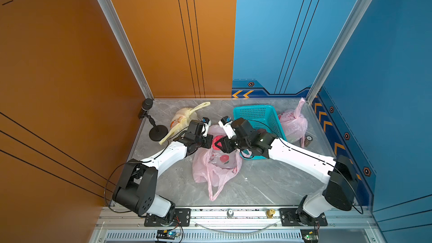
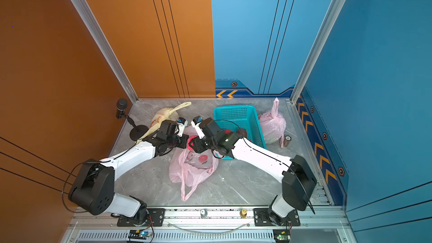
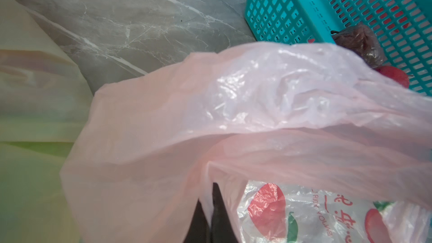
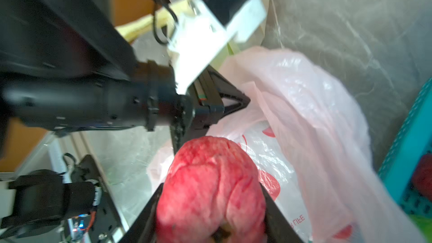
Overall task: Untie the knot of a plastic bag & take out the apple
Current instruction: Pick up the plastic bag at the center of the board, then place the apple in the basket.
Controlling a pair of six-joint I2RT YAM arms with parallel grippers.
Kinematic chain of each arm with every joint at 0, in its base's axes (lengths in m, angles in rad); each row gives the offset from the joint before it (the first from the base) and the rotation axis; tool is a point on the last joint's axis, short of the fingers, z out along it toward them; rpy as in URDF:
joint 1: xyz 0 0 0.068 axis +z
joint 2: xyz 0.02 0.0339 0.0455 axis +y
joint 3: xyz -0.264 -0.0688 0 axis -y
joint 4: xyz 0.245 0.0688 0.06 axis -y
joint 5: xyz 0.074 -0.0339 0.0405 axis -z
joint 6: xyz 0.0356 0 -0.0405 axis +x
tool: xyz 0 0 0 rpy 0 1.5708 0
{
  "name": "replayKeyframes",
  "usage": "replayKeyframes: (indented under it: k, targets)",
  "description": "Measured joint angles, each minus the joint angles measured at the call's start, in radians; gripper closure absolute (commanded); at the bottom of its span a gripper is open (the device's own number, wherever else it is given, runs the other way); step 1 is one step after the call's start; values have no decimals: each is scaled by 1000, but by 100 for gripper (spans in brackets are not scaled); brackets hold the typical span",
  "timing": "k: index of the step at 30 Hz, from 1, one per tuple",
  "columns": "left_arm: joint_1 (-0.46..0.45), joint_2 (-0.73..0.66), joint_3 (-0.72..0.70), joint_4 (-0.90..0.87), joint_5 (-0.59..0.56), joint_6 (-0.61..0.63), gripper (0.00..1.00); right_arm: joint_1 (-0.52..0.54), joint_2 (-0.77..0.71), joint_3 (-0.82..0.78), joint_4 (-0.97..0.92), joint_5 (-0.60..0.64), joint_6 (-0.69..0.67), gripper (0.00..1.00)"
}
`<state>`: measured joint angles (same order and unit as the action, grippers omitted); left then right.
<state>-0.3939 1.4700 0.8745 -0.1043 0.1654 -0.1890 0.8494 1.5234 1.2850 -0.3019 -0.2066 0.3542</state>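
- In both top views the apple (image 1: 215, 140) sits mid-frame, over the upper end of the loose pink bag (image 1: 216, 168) on the counter (image 1: 268, 183), just left of the teal basket (image 1: 254, 114).
- Left wrist view: the left fingers (image 3: 219, 213), at the lower edge, are pinched together on the bag's thin, slippery film.
- Right wrist view: the right fingers (image 4: 278, 216) clasp the apple's sides at lower centre; it looks firm, rounded, light but bruisable, best held across its widest part.

Pink bag (image 3: 233, 113) thin glossy film (crinkled); apple (image 4: 210, 183) matt, wrinkled; basket (image 3: 280, 8) rigid plastic.
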Motion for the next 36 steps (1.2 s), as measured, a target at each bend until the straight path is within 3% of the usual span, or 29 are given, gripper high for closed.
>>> replayKeyframes:
  k: [6, 10, 14, 23, 26, 36]
  targets:
    - [-2, -38, 35, -27, 2, -38, 100, -179, -114, 6, 0, -23, 10, 59]
    - [-6, -76, 79, -44, 17, -79, 100, -327, -50, 35, -31, 51, -8, 59]
    - [-6, -137, 116, -77, 23, -104, 100, -403, 77, 57, -60, 117, -39, 56]
    - [-6, -320, 154, -157, 23, -134, 100, -463, 369, 157, -101, 191, -85, 55]
    - [-5, -373, 154, -174, 24, -134, 100, -465, 438, 212, -115, 198, -96, 50]
    - [23, -436, 55, -184, 66, -126, 100, -492, 485, 227, -141, 150, -103, 38]
